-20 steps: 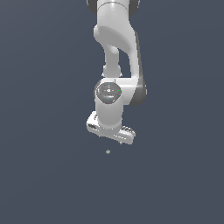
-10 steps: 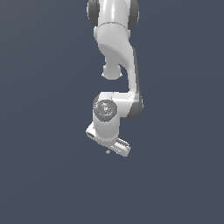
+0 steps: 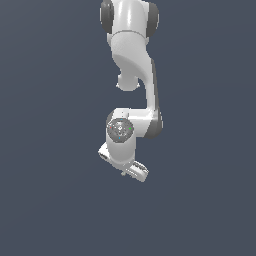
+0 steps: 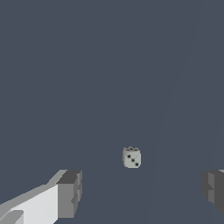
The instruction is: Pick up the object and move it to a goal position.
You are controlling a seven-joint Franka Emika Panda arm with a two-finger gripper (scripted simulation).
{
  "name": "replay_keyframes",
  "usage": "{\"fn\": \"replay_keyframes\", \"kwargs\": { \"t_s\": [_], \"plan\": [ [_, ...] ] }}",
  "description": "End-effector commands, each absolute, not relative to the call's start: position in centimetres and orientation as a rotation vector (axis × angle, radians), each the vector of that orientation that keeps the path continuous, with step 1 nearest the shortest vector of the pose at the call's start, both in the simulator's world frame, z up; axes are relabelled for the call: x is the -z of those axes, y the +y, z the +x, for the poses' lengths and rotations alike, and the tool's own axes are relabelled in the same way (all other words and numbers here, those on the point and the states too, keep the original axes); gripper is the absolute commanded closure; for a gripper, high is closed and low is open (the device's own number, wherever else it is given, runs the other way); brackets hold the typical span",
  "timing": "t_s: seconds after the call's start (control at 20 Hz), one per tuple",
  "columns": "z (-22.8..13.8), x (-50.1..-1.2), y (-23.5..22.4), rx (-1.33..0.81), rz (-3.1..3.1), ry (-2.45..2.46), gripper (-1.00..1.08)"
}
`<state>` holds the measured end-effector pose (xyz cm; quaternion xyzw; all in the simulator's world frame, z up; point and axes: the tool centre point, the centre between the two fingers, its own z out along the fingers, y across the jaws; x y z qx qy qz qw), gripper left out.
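Claw point(image 4: 140, 192) spread wide, holding nothing. Object point(image 4: 131, 157), pale die with dark pips, sits between fingers point(image 4: 69, 194), clear of both. In exterior view, object point(image 3: 123, 174) just under claw.

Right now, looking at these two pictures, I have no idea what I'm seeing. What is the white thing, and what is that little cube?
The white shape is a simulated robot arm, seen by a camera off to one side. At its lower end sits its gripper, a two-fingered clamp. The other picture comes from a camera on the arm's wrist, looking past the two grey fingertips. Between them, untouched, lies a small pale die with dark dots, on a plain dark surface. The fingers stand wide apart, so nothing is held yet.
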<state>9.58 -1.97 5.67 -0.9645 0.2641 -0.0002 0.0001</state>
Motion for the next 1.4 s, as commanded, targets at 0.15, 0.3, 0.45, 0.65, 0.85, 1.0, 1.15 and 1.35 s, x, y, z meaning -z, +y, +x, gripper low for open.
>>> {"fn": "replay_keyframes", "kwargs": {
  "t_s": [0.15, 0.3, 0.45, 0.65, 0.85, 1.0, 1.15, 1.35],
  "plan": [
    [9.5, -3.5, -2.0, -0.001, -3.029, 0.833, -0.92],
    [9.5, -1.9, -2.0, 0.000, -3.028, 0.835, -0.92],
    [9.5, -1.0, -2.0, 0.000, -3.028, 0.836, -0.92],
    [9.6, -0.9, -2.0, 0.000, -3.028, 0.837, -0.92],
    [9.6, -0.9, -2.0, 0.000, -3.028, 0.837, 1.08],
    [9.6, -0.9, -2.0, 0.000, -3.028, 0.837, 1.08],
    [9.6, -0.9, -2.0, 0.000, -3.028, 0.837, 1.08],
    [9.5, -1.0, -2.0, 0.000, -3.028, 0.837, 1.08]
  ]
}}
